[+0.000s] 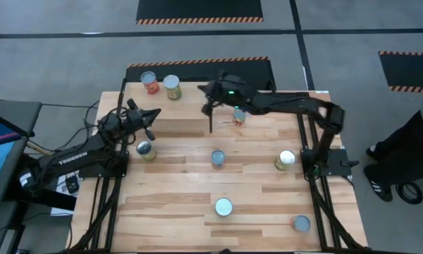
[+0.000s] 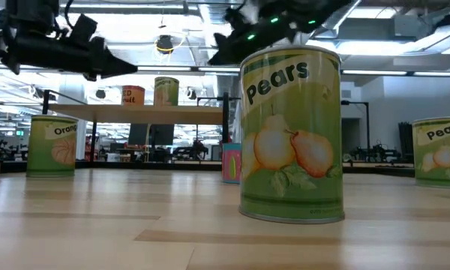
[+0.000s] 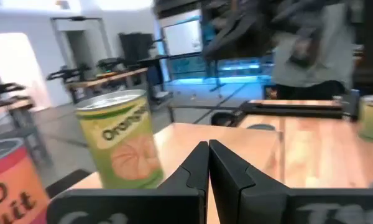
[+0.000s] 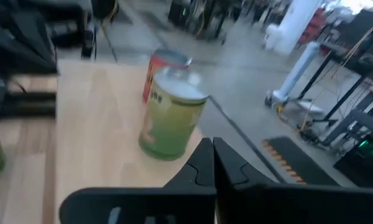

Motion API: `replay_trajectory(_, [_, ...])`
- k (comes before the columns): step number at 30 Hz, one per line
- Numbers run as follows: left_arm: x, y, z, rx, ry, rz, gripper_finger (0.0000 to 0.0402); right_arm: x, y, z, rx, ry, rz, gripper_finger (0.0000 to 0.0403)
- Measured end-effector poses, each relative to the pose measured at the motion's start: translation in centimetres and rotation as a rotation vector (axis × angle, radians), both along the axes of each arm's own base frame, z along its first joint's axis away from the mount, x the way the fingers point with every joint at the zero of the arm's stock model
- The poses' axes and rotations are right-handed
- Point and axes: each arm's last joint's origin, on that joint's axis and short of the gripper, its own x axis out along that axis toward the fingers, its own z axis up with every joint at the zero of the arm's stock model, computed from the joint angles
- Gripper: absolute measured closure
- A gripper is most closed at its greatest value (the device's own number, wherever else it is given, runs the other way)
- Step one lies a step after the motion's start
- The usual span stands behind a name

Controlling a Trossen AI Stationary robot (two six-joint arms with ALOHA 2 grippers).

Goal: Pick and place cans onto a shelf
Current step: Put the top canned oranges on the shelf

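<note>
The right tool (image 1: pixel 210 107), shut and empty, hangs near two small round tin cans (image 1: pixel 172 87) on the pale plywood shelf (image 1: pixel 197 94). Cans look hard, smooth, slippery; squeeze the middle.

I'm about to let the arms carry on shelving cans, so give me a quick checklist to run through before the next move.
1. Left tool free of load: ok, fingers shut together, holding nothing.
2. Right tool free of load: ok, shut and empty in its wrist view.
3. Shelf has room: ok, only the red can and green can stand on it.
4. Cans left to pick are upright: ok, including the pears can.
5. Arms apart from each other: ok, a gap shows between them.
6. Person beside the table's right: not ok, close to the right arm.
</note>
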Motion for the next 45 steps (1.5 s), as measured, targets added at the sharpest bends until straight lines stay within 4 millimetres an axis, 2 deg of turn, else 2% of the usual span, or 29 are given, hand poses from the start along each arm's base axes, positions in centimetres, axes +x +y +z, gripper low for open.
replay_trajectory(5, [2.0,-0.4,1.1,0.01,-0.047,0.008,0.0399,-3.7,1.3,-0.4,0.0,-0.027,-0.008,0.0399])
replay_trajectory(11, [6.8,-1.8,2.9,-0.023,0.013,0.008,0.0384,-6.6,1.7,0.8,-0.026,-0.095,-0.026,0.0398])
replay_trajectory(15, [10.7,-2.1,3.8,-0.082,0.05,0.171,0.0352,-7.5,1.8,0.8,-0.034,-0.093,-0.034,0.0398])
replay_trajectory(19, [14.8,-1.5,4.5,-0.071,0.141,0.326,0.0327,-7.8,1.7,0.8,-0.034,-0.092,-0.038,0.0399])
replay_trajectory(23, [18.4,-0.1,4.2,-0.099,0.187,0.465,0.0324,-7.8,1.7,0.7,-0.034,-0.083,-0.04,0.0397])
replay_trajectory(27, [21.1,1.4,3.4,-0.085,0.229,0.566,0.0332,-7.7,1.8,0.7,-0.036,-0.081,-0.036,0.0399])
replay_trajectory(31, [22.3,2.9,2.2,-0.085,0.265,0.592,0.0344,-7.7,1.8,0.7,-0.041,-0.08,-0.034,0.0398])
replay_trajectory(35, [22.1,4.2,1.3,-0.083,0.31,0.629,0.0355,-7.7,1.8,0.7,-0.04,-0.078,-0.036,0.0398])
replay_trajectory(45, [21.4,6.2,1.0,-0.101,0.34,0.637,0.0381,-7.7,1.8,0.6,-0.039,-0.075,-0.034,0.0396])
